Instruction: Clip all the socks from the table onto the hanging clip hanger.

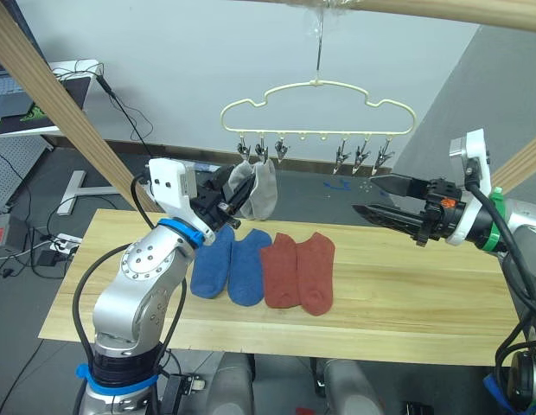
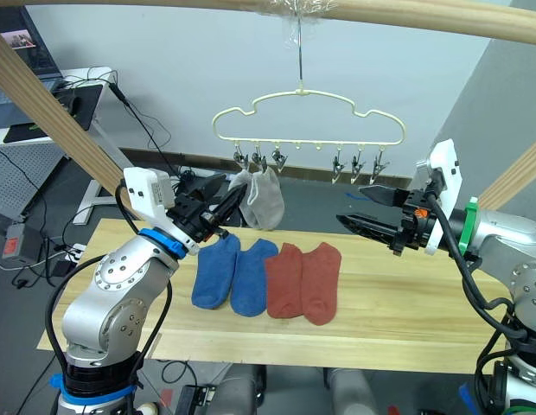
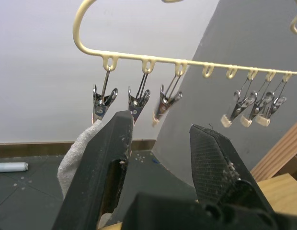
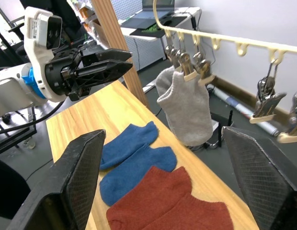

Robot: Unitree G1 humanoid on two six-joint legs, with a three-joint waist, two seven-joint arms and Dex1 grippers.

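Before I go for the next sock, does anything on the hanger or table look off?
Nothing stands out. Two grey socks hang from clips at the left end of the clip hanger. The blue socks and red socks lie flat, side by side on the table. Both the left gripper and the right gripper are open and empty.

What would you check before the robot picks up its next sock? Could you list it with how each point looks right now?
1. Grey socks clipped on the clip hanger: ok, both hang from clips at its left end.
2. Free clips left: ok, several clips hang without socks.
3. Left gripper free to grasp: ok, open, holding nothing, raised close to the grey socks.
4. Right gripper free: ok, open above the table, holding nothing.
5. Socks waiting: ok, two blue socks and two rust red socks lie flat side by side.
6. Hanger hook secure on the pole: cannot tell.
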